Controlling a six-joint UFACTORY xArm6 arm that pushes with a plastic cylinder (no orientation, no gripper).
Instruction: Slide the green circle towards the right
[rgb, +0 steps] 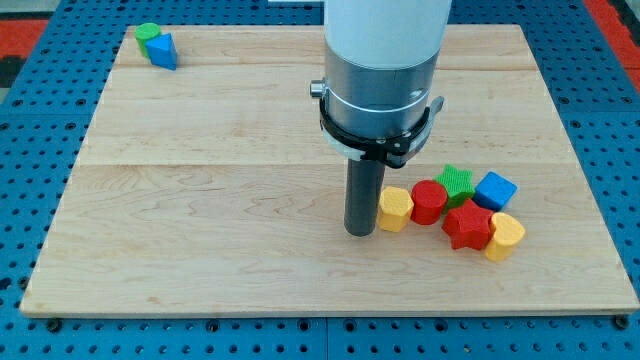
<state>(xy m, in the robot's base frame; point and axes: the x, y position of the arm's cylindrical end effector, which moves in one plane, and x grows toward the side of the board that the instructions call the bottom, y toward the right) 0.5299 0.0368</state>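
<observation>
Nearest, a cluster is seen at the right: yellow heart, red star, yellow block, red cylinder, green star, blue cube. My tip is set just left of the yellow block — no claw is fitted, so no opening can be told. Far left, the green circle lies touching a blue block. That neighbour could be dragged along, or the cluster scattered as the rod departs — a wide approach is judged necessary.
</observation>
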